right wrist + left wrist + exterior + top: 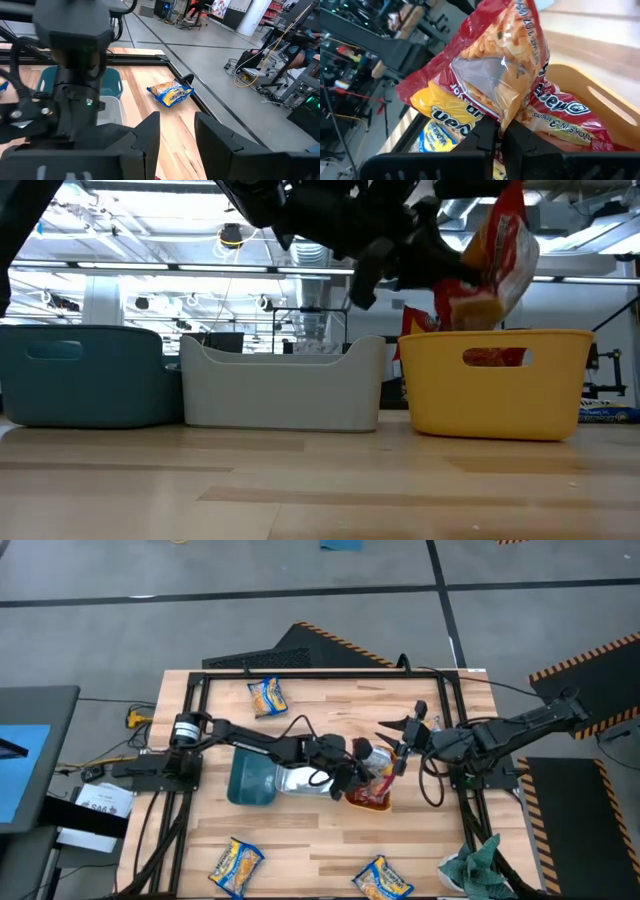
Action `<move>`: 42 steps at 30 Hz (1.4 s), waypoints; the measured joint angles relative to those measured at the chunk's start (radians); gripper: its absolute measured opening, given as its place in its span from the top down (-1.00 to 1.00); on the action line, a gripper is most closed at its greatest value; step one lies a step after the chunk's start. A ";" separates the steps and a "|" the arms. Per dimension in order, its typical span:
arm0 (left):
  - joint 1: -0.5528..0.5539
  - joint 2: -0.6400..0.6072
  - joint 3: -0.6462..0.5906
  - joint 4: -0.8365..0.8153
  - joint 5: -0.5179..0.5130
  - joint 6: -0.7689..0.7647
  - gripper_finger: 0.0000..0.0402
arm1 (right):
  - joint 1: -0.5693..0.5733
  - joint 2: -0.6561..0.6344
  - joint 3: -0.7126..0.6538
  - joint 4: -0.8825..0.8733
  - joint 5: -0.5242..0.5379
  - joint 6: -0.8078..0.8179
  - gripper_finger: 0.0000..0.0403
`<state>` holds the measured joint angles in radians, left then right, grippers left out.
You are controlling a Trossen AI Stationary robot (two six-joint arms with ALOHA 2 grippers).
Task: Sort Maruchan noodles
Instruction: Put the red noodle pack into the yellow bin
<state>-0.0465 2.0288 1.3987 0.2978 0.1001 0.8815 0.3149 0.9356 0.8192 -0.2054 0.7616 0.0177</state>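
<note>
My left gripper is shut on a red-orange noodle packet, held above the orange bin; it also shows in the low view and the high view. Another red packet lies inside that bin. Four yellow-and-blue packets lie flat on the table: one at the far side, two by the near edge and one right of the orange bin, partly hidden by my right gripper. My right gripper is open and empty, just right of the bin. My left gripper pinches the red packet by one edge between its two fingers. The fingers come from the table's left. The packet is lifted clear, tilted, its lower end just above the orange bin's rim.
A teal bin and a light grey bin stand in a row left of the orange one, under my left arm. A green cloth lies at the near right corner. A black frame runs round the table.
</note>
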 joint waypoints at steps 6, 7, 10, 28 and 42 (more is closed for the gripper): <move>-0.018 0.000 0.000 -0.020 -0.131 0.054 0.85 | 0.000 0.000 0.000 0.004 0.000 0.000 0.29; -0.020 0.000 0.000 -0.030 -0.150 0.061 0.82 | 0.000 0.000 0.000 0.004 0.000 0.000 0.29; -0.021 0.000 0.000 -0.065 -0.176 0.064 0.73 | 0.000 0.000 0.000 0.008 0.000 0.001 0.29; -0.054 0.000 0.106 -0.290 -0.344 0.017 0.33 | 0.000 0.000 0.000 0.003 -0.001 0.002 0.29; -0.036 0.001 0.206 -0.483 -0.348 -0.057 0.33 | 0.000 0.000 0.000 -0.004 -0.001 0.009 0.29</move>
<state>-0.0825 2.0296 1.6043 -0.1849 -0.2482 0.8246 0.3147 0.9356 0.8192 -0.2096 0.7605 0.0269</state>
